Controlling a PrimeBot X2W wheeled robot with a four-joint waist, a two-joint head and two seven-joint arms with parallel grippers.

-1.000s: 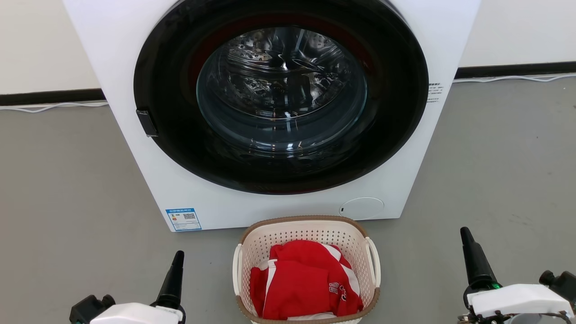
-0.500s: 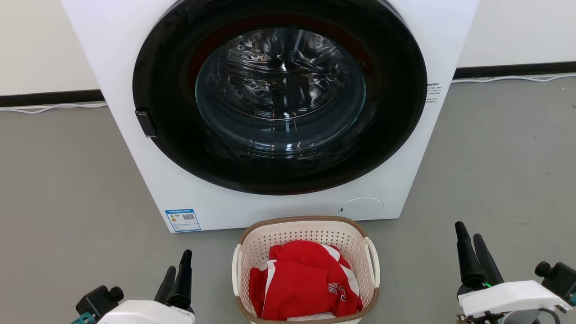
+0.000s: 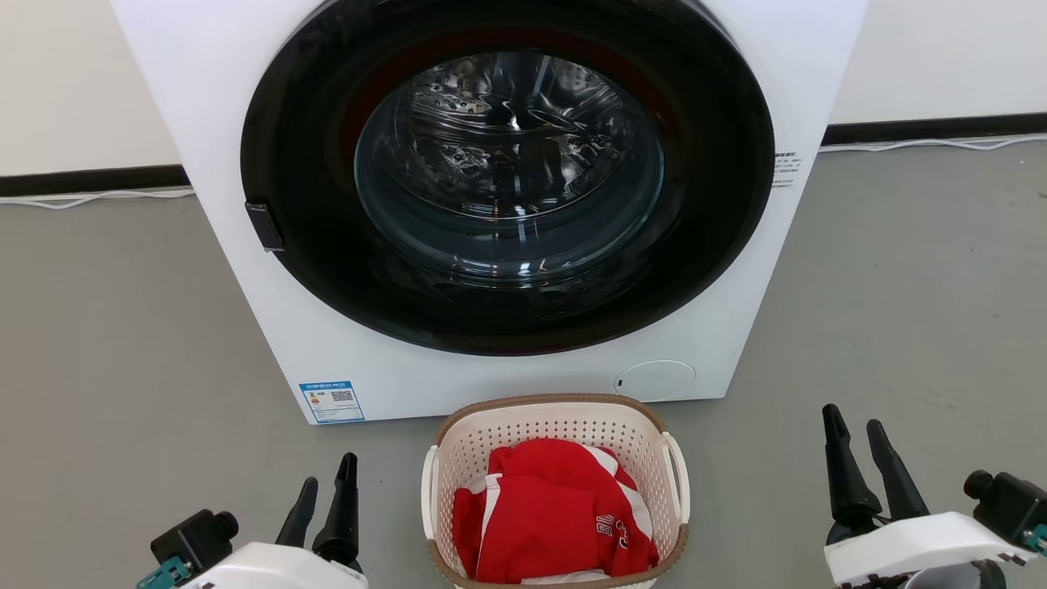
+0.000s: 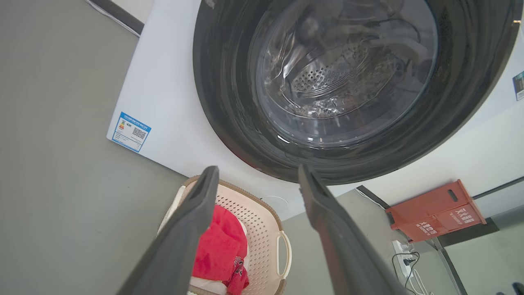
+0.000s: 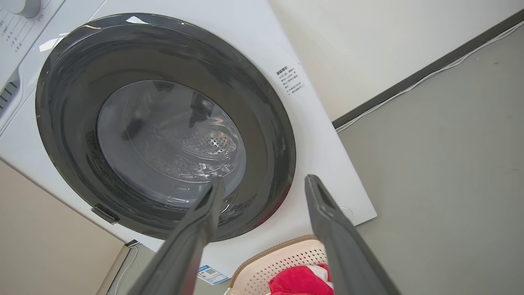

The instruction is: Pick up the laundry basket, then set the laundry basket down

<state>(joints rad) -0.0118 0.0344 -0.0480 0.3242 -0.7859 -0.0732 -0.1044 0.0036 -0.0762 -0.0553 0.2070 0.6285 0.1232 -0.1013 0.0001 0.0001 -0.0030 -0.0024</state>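
Laundry basket point(image 3: 556, 425) sits on floor point(image 3: 123, 343) at head view 6 o'clock, just before washing machine point(image 3: 204, 164), red garment point(image 3: 548, 515) inside; left gripper point(image 3: 329, 470) at its 9, right gripper point(image 3: 852, 417) at 3, both jaws spread, holding nothing.

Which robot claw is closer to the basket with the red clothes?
The left gripper. It sits close to the laundry basket, while the right gripper stands farther off, across a wider strip of floor.
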